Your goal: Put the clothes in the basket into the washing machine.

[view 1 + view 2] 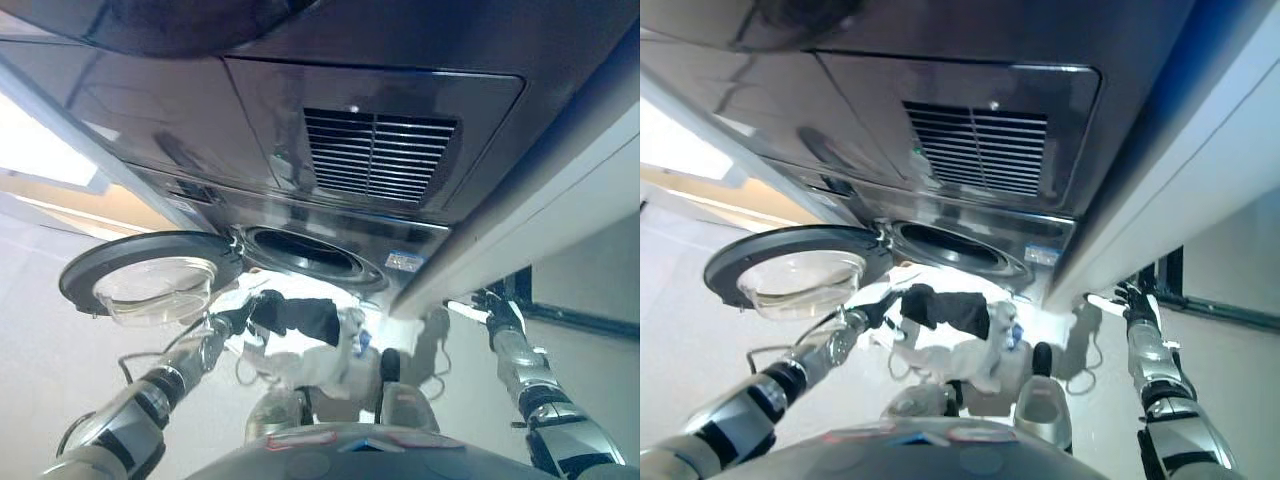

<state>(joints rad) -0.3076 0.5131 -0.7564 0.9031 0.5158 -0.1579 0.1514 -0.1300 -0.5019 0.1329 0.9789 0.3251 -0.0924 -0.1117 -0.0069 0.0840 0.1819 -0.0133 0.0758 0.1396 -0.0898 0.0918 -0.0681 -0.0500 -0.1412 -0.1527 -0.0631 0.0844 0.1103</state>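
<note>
Fingers of your left hand (238, 318) pinch a dark garment (300, 316) just below the washing machine (310, 252) drum; right hand (503, 315) hangs relaxed. Loading remains unfinished.

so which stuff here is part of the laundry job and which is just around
Part of the job:
- washing machine, its drum opening uncovered
- round door, swung open
- dark garment, held by the left hand
- white clothes below it

Just around:
- vent grille
- right hand, holding nothing
</note>
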